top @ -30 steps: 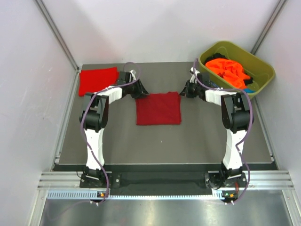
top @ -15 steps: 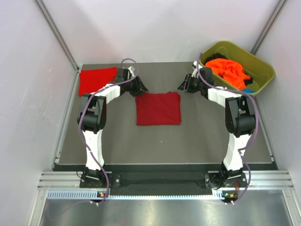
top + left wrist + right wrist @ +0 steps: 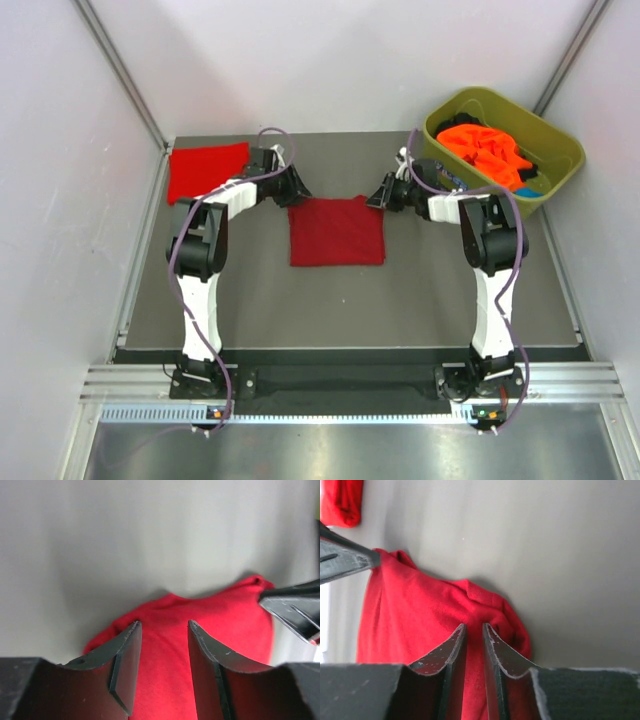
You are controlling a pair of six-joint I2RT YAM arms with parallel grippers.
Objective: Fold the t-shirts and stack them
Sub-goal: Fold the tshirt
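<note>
A dark crimson t-shirt (image 3: pixel 336 230) lies folded into a square mid-table. My left gripper (image 3: pixel 297 190) hovers at its far left corner, open; red cloth (image 3: pixel 210 630) shows below the gap between its fingers (image 3: pixel 129 650). At the far right corner my right gripper (image 3: pixel 378 195) has its jaws nearly together, with a bunched fold of the crimson shirt (image 3: pixel 420 615) pinched between the fingertips (image 3: pixel 492 640). A brighter red t-shirt (image 3: pixel 208 170) lies folded at the far left. Orange t-shirts (image 3: pixel 485 148) are heaped in the tub.
The olive-green tub (image 3: pixel 560 150) stands at the table's far right corner, close behind the right arm. Grey walls close in the table on three sides. The left gripper's finger (image 3: pixel 345 560) shows in the right wrist view.
The right gripper has moved left onto the crimson shirt's far right corner and its jaws are closed on the cloth. The left gripper has shifted only slightly at the far left corner.
</note>
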